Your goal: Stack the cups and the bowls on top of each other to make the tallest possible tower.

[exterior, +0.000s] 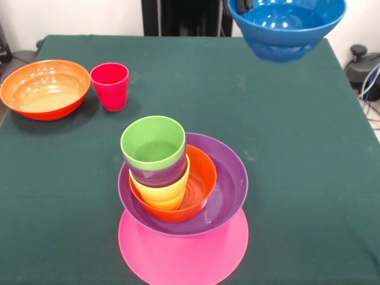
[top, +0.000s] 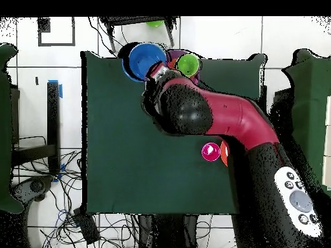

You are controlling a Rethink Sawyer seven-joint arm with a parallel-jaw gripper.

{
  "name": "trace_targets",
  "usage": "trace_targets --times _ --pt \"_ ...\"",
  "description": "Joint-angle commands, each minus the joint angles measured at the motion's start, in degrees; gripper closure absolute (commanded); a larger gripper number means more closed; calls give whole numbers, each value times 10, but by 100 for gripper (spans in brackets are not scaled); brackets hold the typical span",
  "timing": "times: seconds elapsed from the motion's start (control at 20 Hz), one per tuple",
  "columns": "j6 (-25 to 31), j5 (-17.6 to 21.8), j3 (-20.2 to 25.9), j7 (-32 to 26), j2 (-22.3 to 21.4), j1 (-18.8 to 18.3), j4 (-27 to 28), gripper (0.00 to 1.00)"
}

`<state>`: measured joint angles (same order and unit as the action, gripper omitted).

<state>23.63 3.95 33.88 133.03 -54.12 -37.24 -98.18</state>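
I've got the tower (exterior: 178, 196) standing at the near middle of the green desk (exterior: 285, 148): the pink bowl (exterior: 184, 252) is upside down as the base, the purple bowl (exterior: 222, 190) sits upright on it, and the small orange bowl (exterior: 199, 184) is nested inside that, pushed toward the left. In the orange bowl the yellow cup (exterior: 160, 193) stands upright, the purple cup (exterior: 155, 174) is inside it, and the light green cup (exterior: 153, 143) is on top, all three leaning a little off centre. The blue bowl (exterior: 286, 27) is up in the air at the top right of the front view, upright and slightly tilted, clear of the desk and well apart from the tower. I can see the arm (top: 213, 116) reaching to it in the overhead view, and the pincer is closed on the bowl's rim, holding it up. Over at the far left, the large orange bowl (exterior: 44, 89) rests upright on the desk with the red cup (exterior: 110, 86) just beside it.
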Motion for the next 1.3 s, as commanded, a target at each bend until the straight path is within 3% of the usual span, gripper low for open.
trace_targets --times 0.05,0.4,1.3 --pt "88 35 34 -113 46 -5 72 100" --pt "122 41 61 -143 75 -31 118 100" --pt "136 120 77 -170 139 -76 126 100"
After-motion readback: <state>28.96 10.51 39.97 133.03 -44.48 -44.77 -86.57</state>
